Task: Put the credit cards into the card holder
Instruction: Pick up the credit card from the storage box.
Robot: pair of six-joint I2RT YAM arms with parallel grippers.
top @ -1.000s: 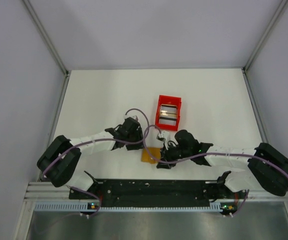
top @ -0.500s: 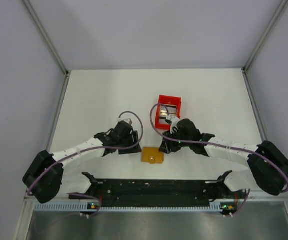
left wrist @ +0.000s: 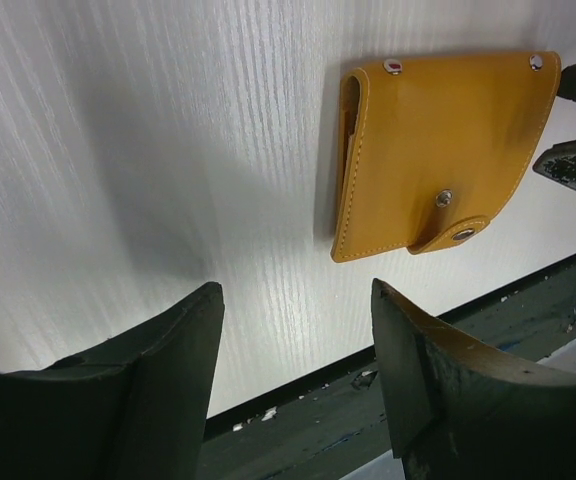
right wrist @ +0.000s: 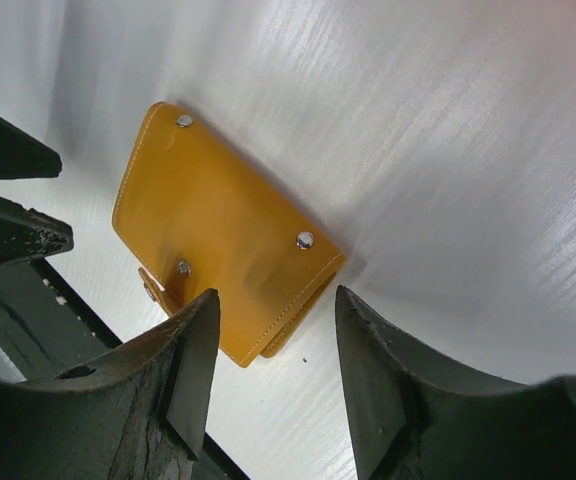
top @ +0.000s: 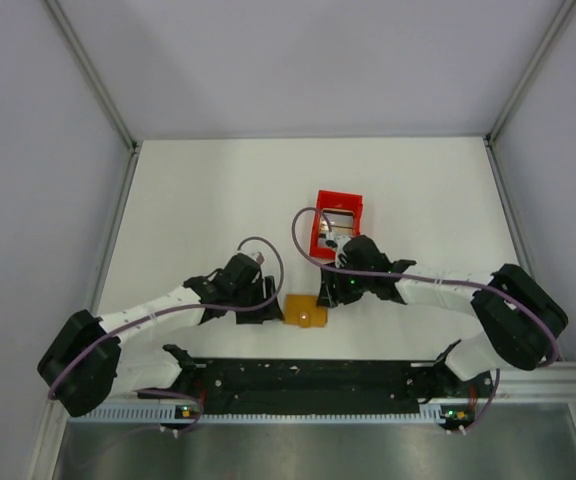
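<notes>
The orange-brown card holder (top: 305, 311) lies flat and unsnapped near the table's front edge. It also shows in the left wrist view (left wrist: 438, 150) and the right wrist view (right wrist: 218, 240). My left gripper (top: 267, 298) is open and empty just left of it (left wrist: 298, 350). My right gripper (top: 327, 295) is open and empty just right of it, its fingers low over the holder's corner (right wrist: 273, 350). The credit cards (top: 340, 218) lie in the red tray (top: 320, 222), partly hidden by my right arm and its cable; I see a grey-white face there.
The black base rail (top: 308, 375) runs along the near edge, right in front of the card holder. The red tray stands just beyond my right wrist. White table surface (top: 198, 200) spreads to the left and back, bounded by grey walls.
My right gripper has come down beside the card holder and now hovers open at its right edge. My left gripper has moved nearer, down to the holder's left side. The holder has stayed put.
</notes>
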